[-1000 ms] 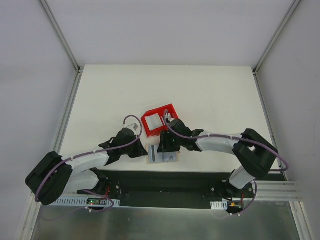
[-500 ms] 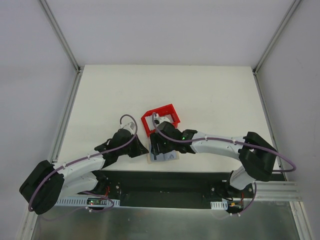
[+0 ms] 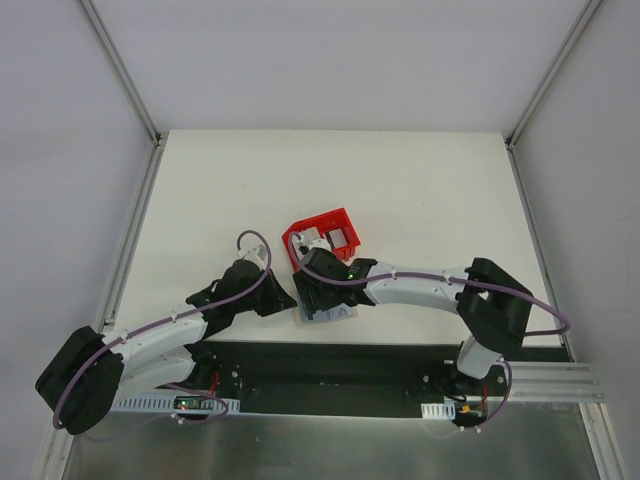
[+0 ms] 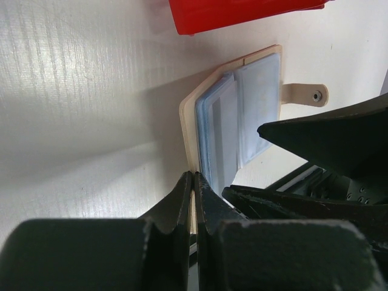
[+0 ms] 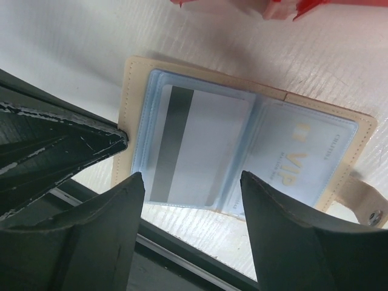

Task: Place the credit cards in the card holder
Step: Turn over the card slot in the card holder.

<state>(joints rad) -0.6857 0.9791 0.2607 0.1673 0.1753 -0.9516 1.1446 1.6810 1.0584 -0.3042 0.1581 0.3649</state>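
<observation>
Card holder [image 5: 129, 91] holds a striped card [image 5: 200, 145]; right hand [image 5: 191, 177] apart, left hand [image 4: 193, 177] together.

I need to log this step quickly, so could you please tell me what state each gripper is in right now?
Left gripper: shut, pinching the edge of the tan leather-like folding card holder.
Right gripper: open, empty, above the holder.

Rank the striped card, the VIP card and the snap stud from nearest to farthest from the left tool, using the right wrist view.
From the left tool, shut on the holder at its left edge:
1. Striped card, in the left pocket, right beside the tool.
2. VIP card, in the right pocket.
3. Snap stud, on the tab at the far right.
</observation>
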